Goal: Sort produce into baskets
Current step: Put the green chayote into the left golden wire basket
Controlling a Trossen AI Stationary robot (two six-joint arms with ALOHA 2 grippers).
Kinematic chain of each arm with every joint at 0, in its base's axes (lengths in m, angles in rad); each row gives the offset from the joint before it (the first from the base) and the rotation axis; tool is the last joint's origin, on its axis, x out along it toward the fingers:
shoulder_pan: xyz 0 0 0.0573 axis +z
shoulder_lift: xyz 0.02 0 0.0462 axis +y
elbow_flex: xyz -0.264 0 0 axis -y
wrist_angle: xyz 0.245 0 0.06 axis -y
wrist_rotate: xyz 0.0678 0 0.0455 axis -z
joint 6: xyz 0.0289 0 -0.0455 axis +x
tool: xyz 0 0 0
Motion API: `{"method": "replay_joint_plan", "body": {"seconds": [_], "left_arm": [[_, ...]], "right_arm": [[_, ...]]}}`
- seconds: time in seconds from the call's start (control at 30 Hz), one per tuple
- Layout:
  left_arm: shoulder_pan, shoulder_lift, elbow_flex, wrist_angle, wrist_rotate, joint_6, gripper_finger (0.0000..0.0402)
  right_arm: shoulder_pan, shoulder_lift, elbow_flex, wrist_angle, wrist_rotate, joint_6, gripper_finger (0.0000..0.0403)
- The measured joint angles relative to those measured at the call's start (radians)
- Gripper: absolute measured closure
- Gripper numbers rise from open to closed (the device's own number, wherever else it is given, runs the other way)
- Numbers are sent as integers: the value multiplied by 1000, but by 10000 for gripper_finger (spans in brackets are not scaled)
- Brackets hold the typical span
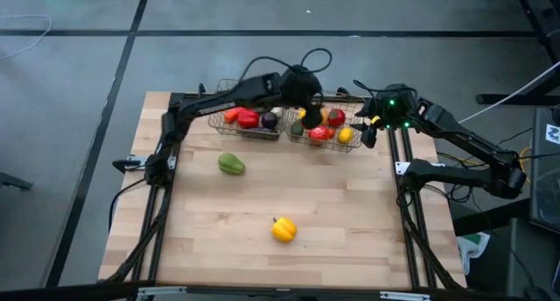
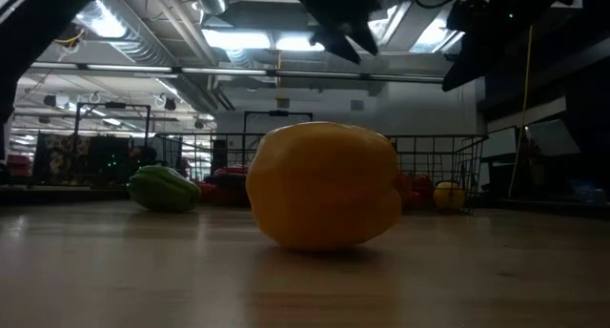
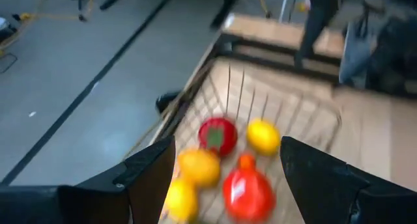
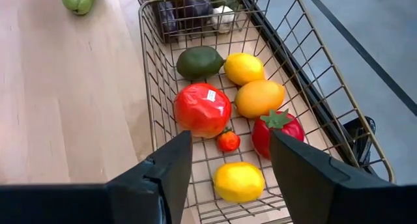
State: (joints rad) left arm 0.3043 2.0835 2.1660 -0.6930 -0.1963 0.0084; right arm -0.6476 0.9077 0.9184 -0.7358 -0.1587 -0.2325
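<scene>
Two wire baskets stand side by side at the table's far edge. The left basket (image 1: 216, 123) holds red, orange and purple pieces. The right basket (image 4: 147, 81) holds a red pepper (image 4: 202, 109), an avocado (image 4: 199, 62), lemons, an orange and tomatoes. My left gripper (image 3: 228, 160) hangs open and empty above the right basket (image 1: 325, 144). My right gripper (image 4: 231, 149) is open and empty over that basket's right end. A green pepper (image 1: 231, 164) and a yellow pepper (image 1: 283, 229) lie on the bare table.
The yellow pepper (image 2: 324, 183) lies near the table's front middle, and the green pepper (image 2: 164, 188) lies left of centre, just in front of the left basket. Bare wood lies around both. Cables loop behind the baskets.
</scene>
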Motion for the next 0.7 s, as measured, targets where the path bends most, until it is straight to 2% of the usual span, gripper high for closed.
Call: {"method": "replay_joint_plan", "body": {"seconds": [0.27,0.47,0.57,0.7], "left_arm": [[-5,-138,7,-456,0,12,128],[-24,-155,6,-793,0,-32,128],[-44,-157,-27,-872,-1,-12,128],[-86,-154,-97,-879,2,37,128]], "right_arm": [[0,0,0,0,0,0,199],[0,0,0,0,0,0,199],[0,0,0,0,0,0,199],[0,0,0,0,0,0,199]]}}
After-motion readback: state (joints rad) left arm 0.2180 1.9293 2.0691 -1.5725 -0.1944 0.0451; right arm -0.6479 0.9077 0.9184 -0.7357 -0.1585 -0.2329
